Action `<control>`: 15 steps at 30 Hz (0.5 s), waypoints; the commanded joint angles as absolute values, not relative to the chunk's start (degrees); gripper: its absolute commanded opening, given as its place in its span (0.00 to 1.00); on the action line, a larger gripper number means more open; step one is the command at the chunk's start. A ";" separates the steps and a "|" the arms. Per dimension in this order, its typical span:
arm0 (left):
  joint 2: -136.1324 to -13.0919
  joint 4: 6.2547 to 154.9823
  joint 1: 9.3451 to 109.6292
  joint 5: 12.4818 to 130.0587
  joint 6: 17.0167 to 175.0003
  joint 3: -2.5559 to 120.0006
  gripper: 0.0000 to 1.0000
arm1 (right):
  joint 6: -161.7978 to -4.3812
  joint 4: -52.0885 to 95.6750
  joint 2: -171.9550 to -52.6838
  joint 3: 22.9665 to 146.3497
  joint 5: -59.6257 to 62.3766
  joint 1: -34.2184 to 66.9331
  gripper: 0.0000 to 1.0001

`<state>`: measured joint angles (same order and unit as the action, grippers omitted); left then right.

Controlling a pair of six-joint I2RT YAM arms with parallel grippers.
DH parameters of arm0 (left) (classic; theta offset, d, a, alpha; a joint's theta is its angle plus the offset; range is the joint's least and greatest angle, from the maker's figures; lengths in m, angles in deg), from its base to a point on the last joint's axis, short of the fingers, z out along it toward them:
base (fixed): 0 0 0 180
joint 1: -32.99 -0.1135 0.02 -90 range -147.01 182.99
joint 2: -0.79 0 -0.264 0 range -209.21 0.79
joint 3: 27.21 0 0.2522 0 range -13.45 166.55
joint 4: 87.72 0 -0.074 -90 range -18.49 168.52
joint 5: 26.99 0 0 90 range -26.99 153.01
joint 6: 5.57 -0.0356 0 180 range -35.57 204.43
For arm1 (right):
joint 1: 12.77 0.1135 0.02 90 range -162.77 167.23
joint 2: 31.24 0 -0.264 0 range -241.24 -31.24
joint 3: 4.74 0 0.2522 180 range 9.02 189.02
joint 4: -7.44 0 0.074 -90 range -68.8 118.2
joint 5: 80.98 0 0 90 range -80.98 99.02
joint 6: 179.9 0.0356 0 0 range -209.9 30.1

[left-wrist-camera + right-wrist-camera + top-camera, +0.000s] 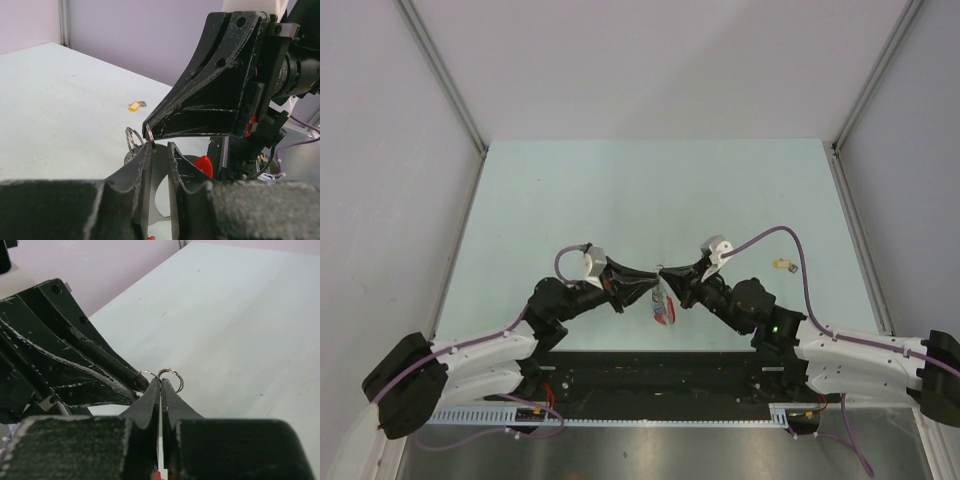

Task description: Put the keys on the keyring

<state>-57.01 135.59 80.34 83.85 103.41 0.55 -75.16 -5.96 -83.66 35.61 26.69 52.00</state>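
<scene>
Thin shiny metal keyring (169, 376) up in air over middle of desk (620, 190). Right fingers (147, 402), black and scratched, shut tight on ring. Left fingers (137, 170) a little apart, tip right by ring. Red curved piece (204, 165) hangs below. Yellow key (782, 265) flat on pale green desk, off right.

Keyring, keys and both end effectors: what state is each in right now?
Right end effector: shut on the keyring.
Keyring: held up at its ring, strap hanging below.
Left end effector: jaws slightly apart, tips at the ring.
Yellow key: lying on the table, not on the ring.
</scene>
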 commanded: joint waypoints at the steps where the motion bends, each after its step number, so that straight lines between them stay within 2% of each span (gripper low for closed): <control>1: -53.09 131.00 81.15 82.09 101.31 1.58 0.24 | -82.69 -6.15 -81.95 36.79 24.05 50.69 0.00; 8: -48.78 114.49 81.15 79.01 97.53 6.23 0.38 | -88.93 -4.38 -81.25 38.12 19.57 50.42 0.00; 12: -45.53 103.06 81.06 76.37 93.67 8.87 0.49 | -92.09 -2.36 -80.99 39.17 17.81 50.42 0.00; 15: -44.56 95.05 81.06 75.75 89.36 11.95 0.50 | -94.47 -1.22 -80.98 39.87 16.23 50.42 0.00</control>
<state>-46.23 107.79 80.82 78.21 95.78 6.89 -89.43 -0.45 -82.33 36.16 18.99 50.47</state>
